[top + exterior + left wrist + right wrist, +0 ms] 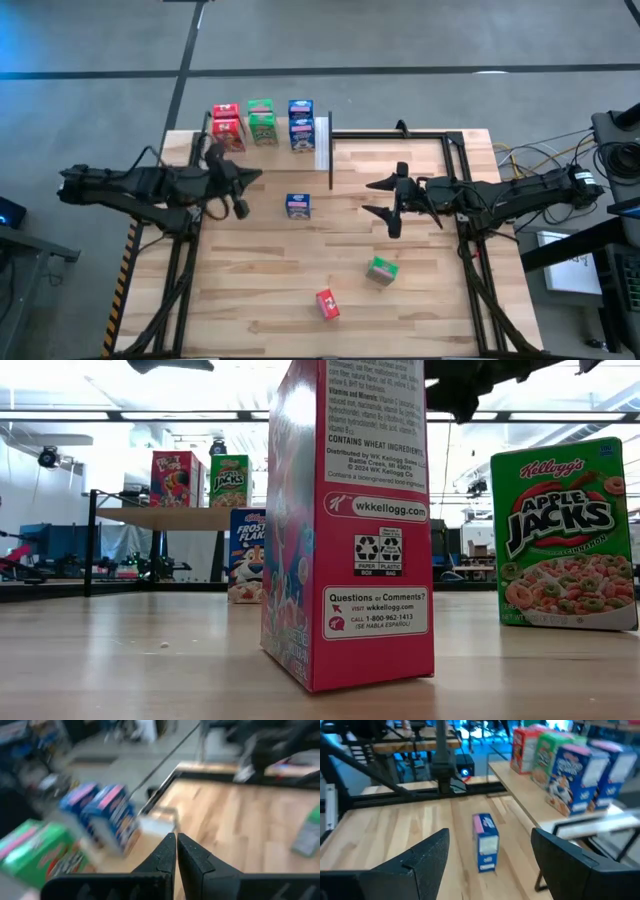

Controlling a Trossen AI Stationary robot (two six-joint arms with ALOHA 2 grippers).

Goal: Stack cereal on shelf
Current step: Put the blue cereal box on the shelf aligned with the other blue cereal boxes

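Red cereal box [345,525] top cut off in low view

From above I see the shelf [322,143] at the far edge of the surface [430,290], with red, green and blue cereal boxes [262,122] lined up on it. One blue box [298,206] stands alone between my arms. My right gripper [383,207] has its fingers spread wide, facing that box. My left gripper [248,193] is closed, near the shelf. A green box [382,270] and a red box [327,304] lie nearer the front.

Six cereal boxes [262,121] on shelf [322,143]; three on tabletop
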